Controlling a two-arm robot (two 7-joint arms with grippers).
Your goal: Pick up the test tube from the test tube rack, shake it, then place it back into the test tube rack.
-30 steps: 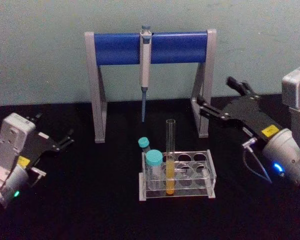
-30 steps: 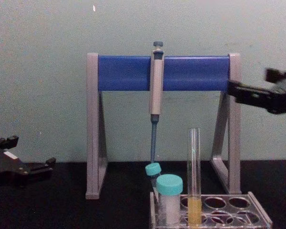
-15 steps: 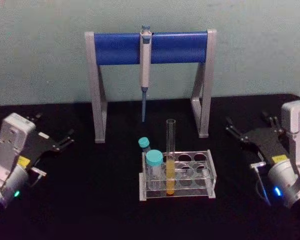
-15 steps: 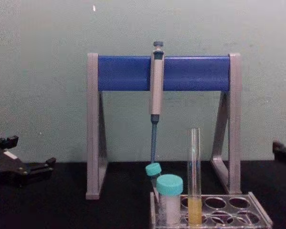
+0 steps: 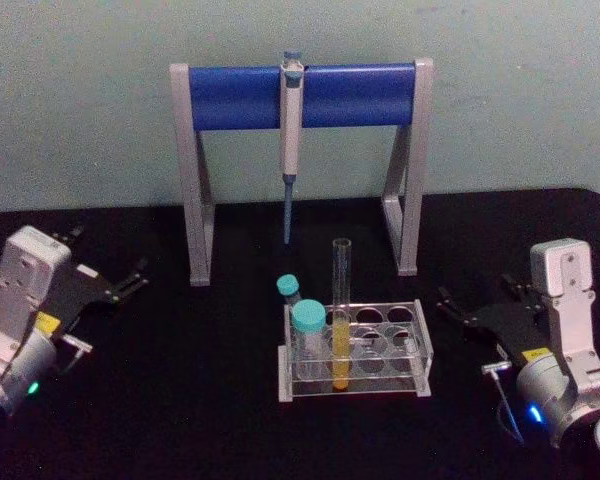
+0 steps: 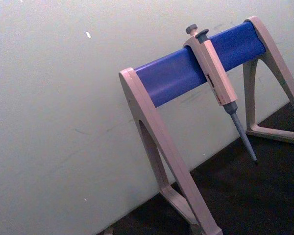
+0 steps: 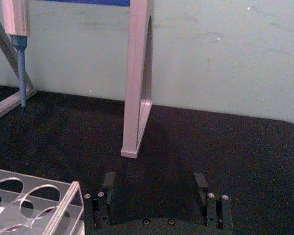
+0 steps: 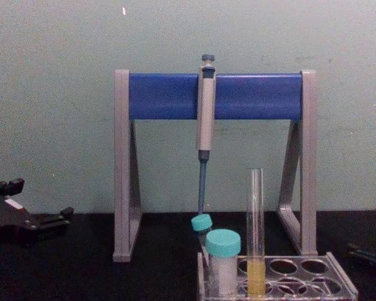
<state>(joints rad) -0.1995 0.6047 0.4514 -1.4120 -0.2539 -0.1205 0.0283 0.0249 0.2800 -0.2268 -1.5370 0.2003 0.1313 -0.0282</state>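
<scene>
In the head view the test tube rack [image 5: 420, 350] sits low at frame centre on the black surface [image 5: 200, 400], with the test tube [image 5: 340, 310] upright in a front hole, yellow liquid filling its lower part and its mouth open. Just left of it in the rack stand two teal-capped vials [image 5: 307, 335]; the other holes look empty.

The right end effector [image 5: 480, 305] lies at lower right, near the rack's right side but apart from it. Its fingers [image 7: 107, 188] are spread wide and hold nothing. At the left edge, well apart from the rack, the left end effector [image 5: 115, 285] rests parked, fingers parted and empty.

Judging from this layout, the risks are these: a low sideways reach could knock the rack's wall and slide the light tray. A grasp on the tall tube may brush the neighbouring vial caps. As the tube is uncapped, hard shaking could spill liquid, and a tilted return might miss the hole.

Farther back, toward the upper centre, the blue-and-grey stand [image 5: 300, 95] holds a pipette [image 5: 291, 130] hanging tip down against the pale wall [image 5: 80, 120].
</scene>
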